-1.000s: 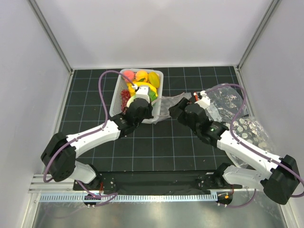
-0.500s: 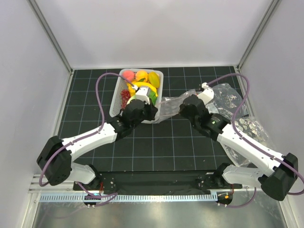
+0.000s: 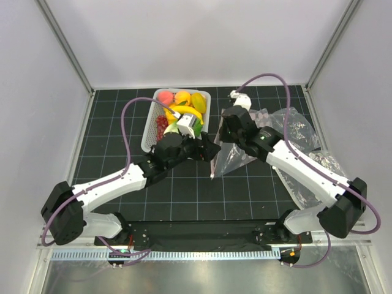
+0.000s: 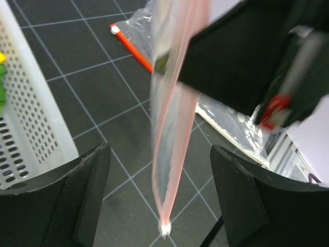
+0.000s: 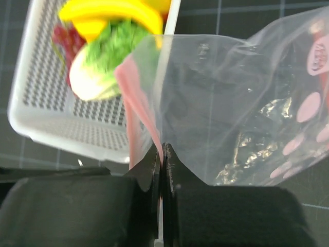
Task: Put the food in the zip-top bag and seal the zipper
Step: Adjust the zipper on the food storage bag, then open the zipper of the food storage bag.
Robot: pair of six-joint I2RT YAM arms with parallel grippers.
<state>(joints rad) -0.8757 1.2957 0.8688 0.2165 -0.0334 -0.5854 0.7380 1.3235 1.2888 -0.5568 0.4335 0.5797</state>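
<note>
The right pincer (image 5: 162,150) had lifted a pink-edged clear bag (image 3: 236,160), clenched on it; the left pincer (image 4: 159,159) gaped, released.

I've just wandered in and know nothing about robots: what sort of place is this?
Probably a robot test cell: white walls, a black gridded mat, left arm and right arm bolted at its near edge, toy food in a basket.

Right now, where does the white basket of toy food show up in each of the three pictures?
Top view: the white basket sits upper middle, left of centre.
Left wrist view: its perforated wall and slivers of toy food, at the left edge.
Right wrist view: upper left, cabbage and banana inside.
Shared landmark: the pink-edged clear bag hanging from the right claw, to the basket's right in every view.
</note>
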